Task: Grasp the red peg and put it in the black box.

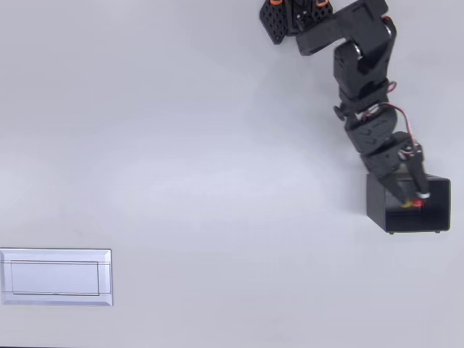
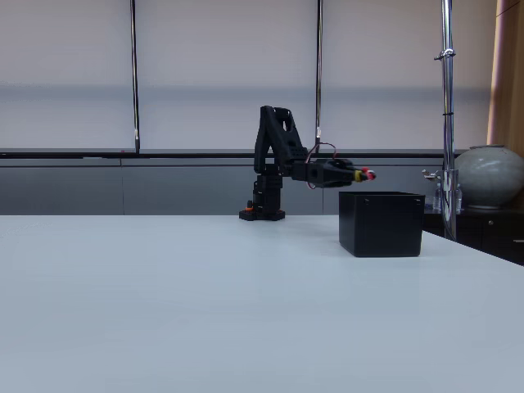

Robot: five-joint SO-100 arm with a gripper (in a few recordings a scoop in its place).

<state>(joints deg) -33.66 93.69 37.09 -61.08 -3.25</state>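
Note:
The black box stands at the right side of the white table in the overhead view, and right of centre in the fixed view. My gripper hangs over the box's opening, shut on the red peg. From the side in the fixed view, the gripper is held level a little above the box's rim, with the red peg showing at its tip.
A flat white rectangular tray lies at the lower left of the table in the overhead view. The arm's base stands at the table's far edge. A grey pot and a metal pole stand beyond the table at the right.

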